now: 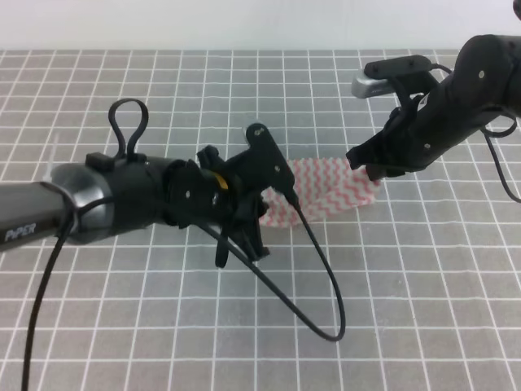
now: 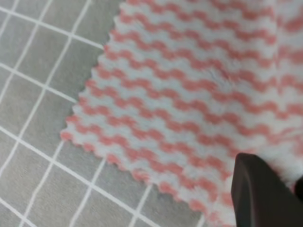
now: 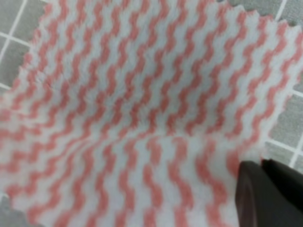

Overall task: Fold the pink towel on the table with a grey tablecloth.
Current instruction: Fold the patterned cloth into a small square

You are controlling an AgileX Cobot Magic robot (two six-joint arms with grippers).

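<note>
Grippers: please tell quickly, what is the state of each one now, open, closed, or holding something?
Left gripper: closed on the pink towel, at its left edge.
Right gripper: closed on the pink towel, at its right edge.

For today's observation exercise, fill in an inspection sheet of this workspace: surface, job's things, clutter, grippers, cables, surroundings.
Surface: grey tablecloth with white grid, lying flat.
Job's things: pink towel, zigzag-striped, rumpled between the two arms.
Clutter: nothing seen.
Grippers: left gripper at the towel's left edge; right gripper at its right edge; both are shut.
Cables: black cable loops from the left arm over the cloth.
Surroundings: pale wall behind the table.
</note>
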